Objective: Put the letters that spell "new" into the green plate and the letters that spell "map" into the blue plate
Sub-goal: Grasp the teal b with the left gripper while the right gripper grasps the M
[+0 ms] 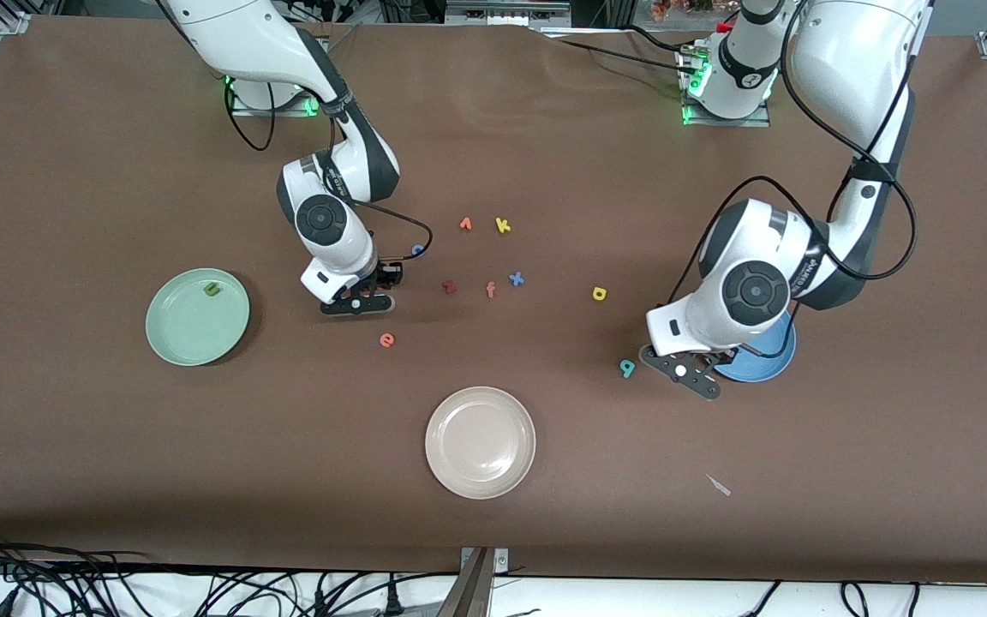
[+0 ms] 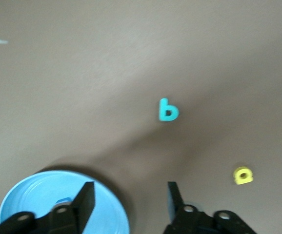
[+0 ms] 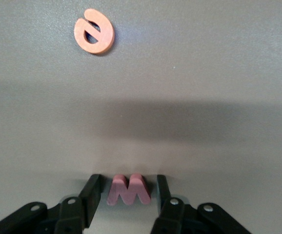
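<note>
Green n [image 1: 212, 290] already in green plate [image 1: 176, 336]. Blue m [image 2: 63, 201] in blue plate [image 2: 33, 195]. Right gripper [image 3: 127, 195] closing round salmon w [image 3: 128, 189], mid-table. Left gripper [image 2: 130, 199] fingers spread, empty, over blue plate's rim. Orange e [image 1: 386, 340], teal p [image 1: 627, 368], yellow a [image 1: 600, 294] left on table (mid-table, toward blue plate).

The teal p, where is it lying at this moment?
The teal p lies on the bare table beside the blue plate, toward the left arm's end, nearer to the front camera than the yellow a.
</note>
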You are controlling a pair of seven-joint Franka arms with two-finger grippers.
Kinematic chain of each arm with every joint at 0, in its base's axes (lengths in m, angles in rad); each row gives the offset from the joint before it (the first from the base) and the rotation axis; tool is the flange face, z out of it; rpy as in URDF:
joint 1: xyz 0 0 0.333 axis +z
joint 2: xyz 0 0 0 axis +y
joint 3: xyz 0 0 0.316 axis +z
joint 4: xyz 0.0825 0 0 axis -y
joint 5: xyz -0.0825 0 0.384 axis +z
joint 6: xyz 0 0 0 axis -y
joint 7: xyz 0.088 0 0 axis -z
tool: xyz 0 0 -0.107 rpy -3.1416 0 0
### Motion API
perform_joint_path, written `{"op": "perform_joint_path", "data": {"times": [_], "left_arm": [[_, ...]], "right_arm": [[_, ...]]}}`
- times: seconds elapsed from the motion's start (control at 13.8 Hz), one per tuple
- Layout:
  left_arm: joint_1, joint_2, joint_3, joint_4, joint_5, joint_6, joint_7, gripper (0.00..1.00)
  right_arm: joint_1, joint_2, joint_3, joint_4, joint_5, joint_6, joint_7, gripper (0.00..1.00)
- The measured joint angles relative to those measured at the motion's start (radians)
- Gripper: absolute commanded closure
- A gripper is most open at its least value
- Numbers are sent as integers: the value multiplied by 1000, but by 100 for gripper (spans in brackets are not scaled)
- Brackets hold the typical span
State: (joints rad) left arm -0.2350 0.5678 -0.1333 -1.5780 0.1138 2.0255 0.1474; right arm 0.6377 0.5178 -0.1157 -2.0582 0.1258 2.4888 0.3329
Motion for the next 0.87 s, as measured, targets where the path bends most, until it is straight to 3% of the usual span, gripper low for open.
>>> {"op": "perform_joint_path", "data": {"times": [0.22, 0.58, 0.72, 0.87], "left_arm": [[-56, -4, -4, 19, 0, 0, -47, 0], [-65, 5, -4, 40, 0, 6, -48, 0], [-64, 52, -3, 34, 0, 65, -48, 0], [-63, 117, -2, 31, 0, 169, -48, 0]], "right_arm": [[0, 0, 0, 0, 0, 0, 0, 47], [0, -1, 1, 1, 0, -1, 0, 58], [0, -1, 1, 2, 0, -1, 0, 66], [0, -2, 1, 2, 0, -1, -14, 67]]}}
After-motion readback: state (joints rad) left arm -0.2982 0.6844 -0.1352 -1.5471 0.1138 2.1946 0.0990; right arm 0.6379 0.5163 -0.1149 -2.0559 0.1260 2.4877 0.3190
